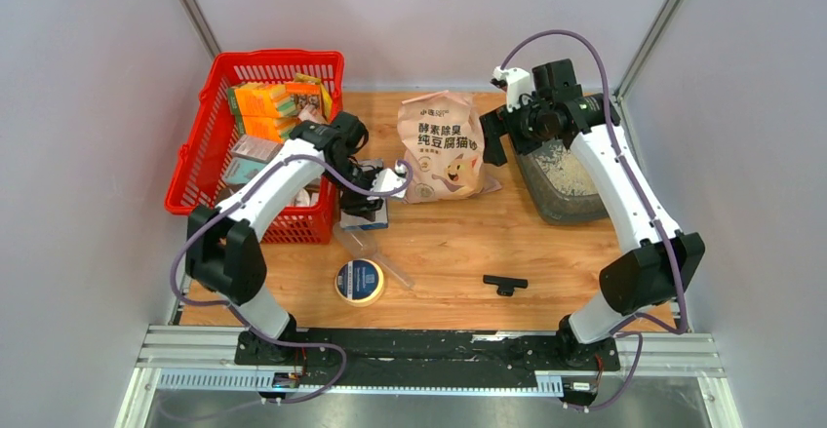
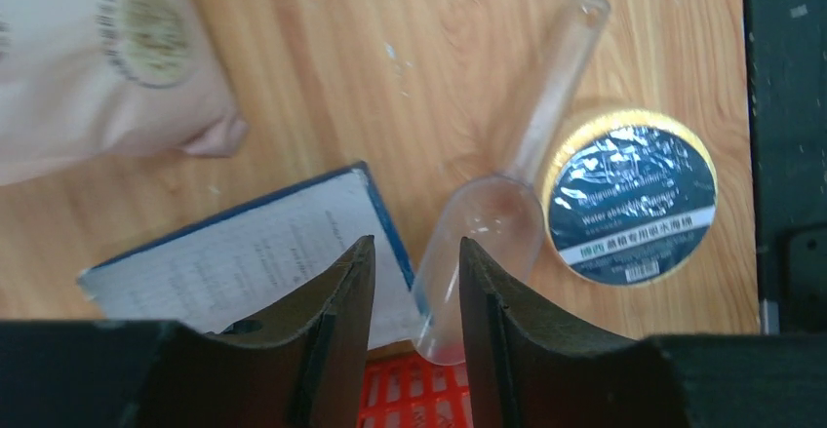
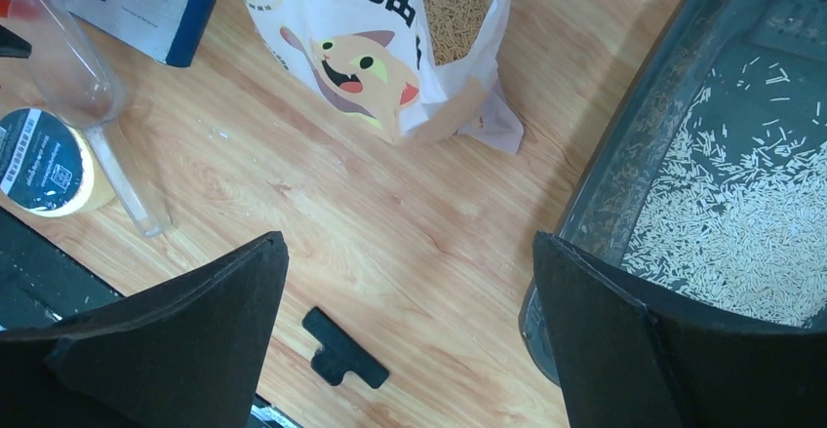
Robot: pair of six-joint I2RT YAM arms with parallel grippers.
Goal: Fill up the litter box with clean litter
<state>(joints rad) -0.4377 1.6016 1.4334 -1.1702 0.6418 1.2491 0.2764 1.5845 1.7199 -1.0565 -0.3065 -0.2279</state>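
Observation:
The dark grey litter box (image 1: 558, 204) stands at the right of the table, with a thin layer of pale clean litter (image 3: 751, 223) on its floor (image 1: 577, 168). The pink cartoon-printed litter bag (image 1: 441, 150) lies open beside it, and beige granules (image 3: 453, 4) show in its mouth. My right gripper (image 1: 499, 136) hangs open and empty between bag and box; in its wrist view the gripper (image 3: 410, 243) is above bare wood. My left gripper (image 1: 374, 197) hovers partly open, holding nothing. In the left wrist view this gripper (image 2: 416, 252) is over a clear plastic scoop (image 2: 497, 218).
A red mesh basket (image 1: 210, 136) of packets stands at the left. A blue-and-white box (image 2: 263, 252) lies under the left gripper. A tape roll (image 1: 359, 282) sits beside the scoop's handle (image 1: 385, 264). A black clip (image 1: 504, 284) lies near the front edge.

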